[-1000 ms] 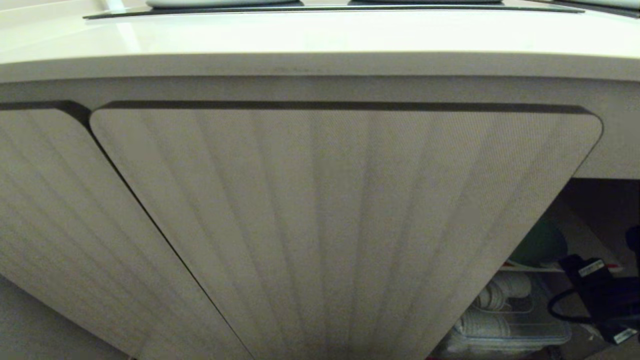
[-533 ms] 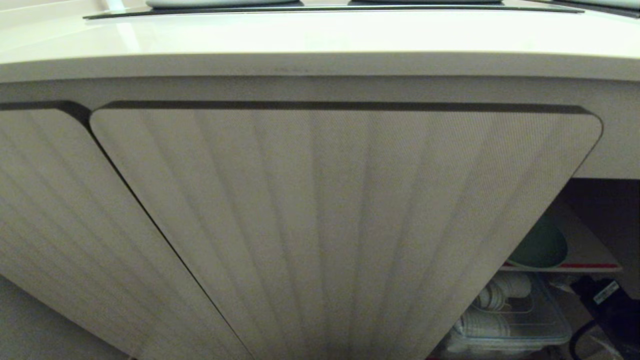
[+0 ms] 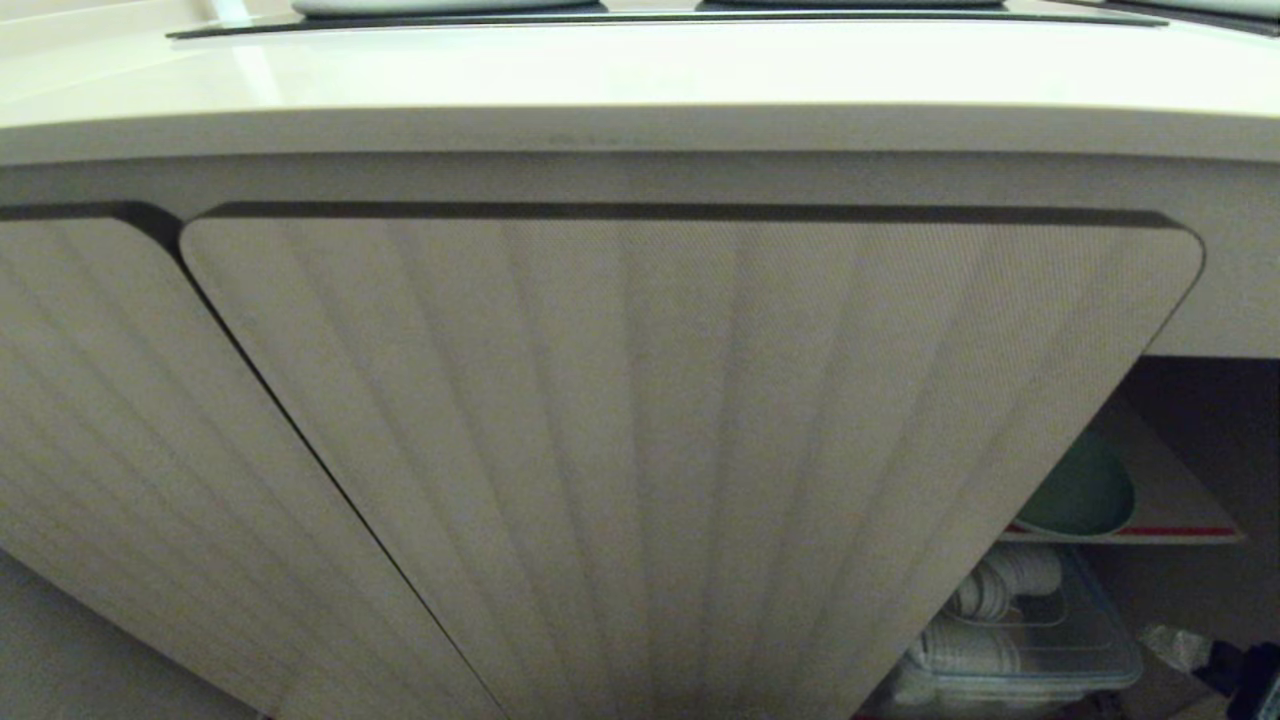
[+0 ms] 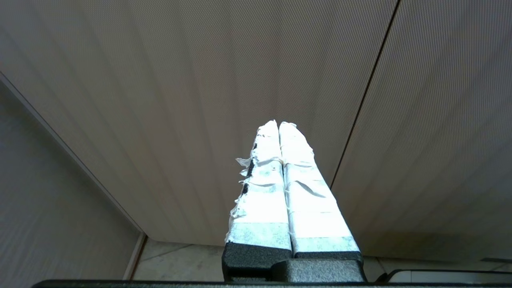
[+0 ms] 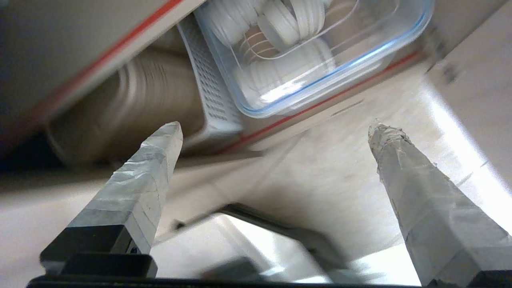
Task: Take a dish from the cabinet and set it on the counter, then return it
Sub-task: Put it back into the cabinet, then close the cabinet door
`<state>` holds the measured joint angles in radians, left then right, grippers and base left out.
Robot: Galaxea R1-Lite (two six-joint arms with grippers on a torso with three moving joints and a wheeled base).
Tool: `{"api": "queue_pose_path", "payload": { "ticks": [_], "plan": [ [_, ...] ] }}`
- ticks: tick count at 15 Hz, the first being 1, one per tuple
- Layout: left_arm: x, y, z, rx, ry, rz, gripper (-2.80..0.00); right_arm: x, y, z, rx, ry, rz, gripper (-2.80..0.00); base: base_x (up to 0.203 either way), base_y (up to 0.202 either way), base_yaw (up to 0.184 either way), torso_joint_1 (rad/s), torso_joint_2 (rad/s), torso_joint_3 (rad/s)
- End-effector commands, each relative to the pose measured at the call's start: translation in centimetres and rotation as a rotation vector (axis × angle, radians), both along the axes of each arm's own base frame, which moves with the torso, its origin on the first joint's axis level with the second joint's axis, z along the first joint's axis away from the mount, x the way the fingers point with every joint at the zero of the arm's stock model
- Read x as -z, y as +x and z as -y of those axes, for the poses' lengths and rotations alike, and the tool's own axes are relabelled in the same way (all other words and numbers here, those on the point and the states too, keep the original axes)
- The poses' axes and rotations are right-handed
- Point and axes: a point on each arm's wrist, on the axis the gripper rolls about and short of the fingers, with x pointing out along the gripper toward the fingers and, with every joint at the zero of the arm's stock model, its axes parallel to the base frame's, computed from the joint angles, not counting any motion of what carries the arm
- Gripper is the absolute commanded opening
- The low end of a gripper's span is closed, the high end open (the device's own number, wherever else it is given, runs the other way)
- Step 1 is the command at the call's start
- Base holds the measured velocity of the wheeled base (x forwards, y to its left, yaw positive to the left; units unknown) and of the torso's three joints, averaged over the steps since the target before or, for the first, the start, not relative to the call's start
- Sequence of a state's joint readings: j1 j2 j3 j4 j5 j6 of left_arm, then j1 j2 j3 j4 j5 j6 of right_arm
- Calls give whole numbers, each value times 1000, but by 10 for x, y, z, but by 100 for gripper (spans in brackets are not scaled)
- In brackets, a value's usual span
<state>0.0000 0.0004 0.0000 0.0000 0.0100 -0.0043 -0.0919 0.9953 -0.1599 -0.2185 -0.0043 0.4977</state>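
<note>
A: Right wrist view: how are the jaws of the right gripper [image 5: 274, 132] standing?

B: Spread wide, gripping nothing. Just beyond them a clear storage container [image 5: 304, 52] of white pieces is sitting on the lower level.

A: And the dish [image 3: 1080, 495]?

B: Lying flat on the red-edged shelf [image 3: 1180, 532] above, up and past the tips. The left gripper [image 4: 279, 128] is hanging pressed together, facing the ribbed cabinet door [image 4: 160, 100]; the right one is nearer.

In front of me the cabinet [image 3: 650, 450] shows an open bay at its right, where a red-edged shelf [image 3: 1180, 531] carries the green dish [image 3: 1085, 495]. Below the shelf a clear box [image 3: 1030, 640] of white ribbed pieces sits on the cabinet floor. Above, the counter [image 3: 640, 70] bears a black panel [image 3: 650, 15] at its far edge.
</note>
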Motion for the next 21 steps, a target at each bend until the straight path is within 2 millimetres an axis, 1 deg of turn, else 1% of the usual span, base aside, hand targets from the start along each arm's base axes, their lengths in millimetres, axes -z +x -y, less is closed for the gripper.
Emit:
{"api": "queue_pose_path", "payload": {
  "ticks": [1,5,7,12,15,19,21],
  "plan": [
    [0,0,0,0,0,0,-280,-9,-27,-2,-52,-94,118,-280,0,0,0,0,0,0],
    [0,0,0,1,0,0,-280,-10,-61,-5,-108,-242,166,-280,0,0,0,0,0,0],
    [0,0,0,0,0,0,-280,-8,-71,-6,-140,-318,169,-280,0,0,0,0,0,0],
    [0,0,0,-1,0,0,-280,-9,-73,-5,-119,-389,183,-280,0,0,0,0,0,0],
    [0,0,0,-1,0,0,-280,-8,-77,-6,-143,-425,205,-280,0,0,0,0,0,0],
    [0,0,0,-1,0,0,-280,3,-92,-7,-152,-471,285,-280,0,0,0,0,0,0],
    [0,0,0,-1,0,0,-280,12,-96,-8,-162,-524,304,-280,0,0,0,0,0,0]
  ]
}}
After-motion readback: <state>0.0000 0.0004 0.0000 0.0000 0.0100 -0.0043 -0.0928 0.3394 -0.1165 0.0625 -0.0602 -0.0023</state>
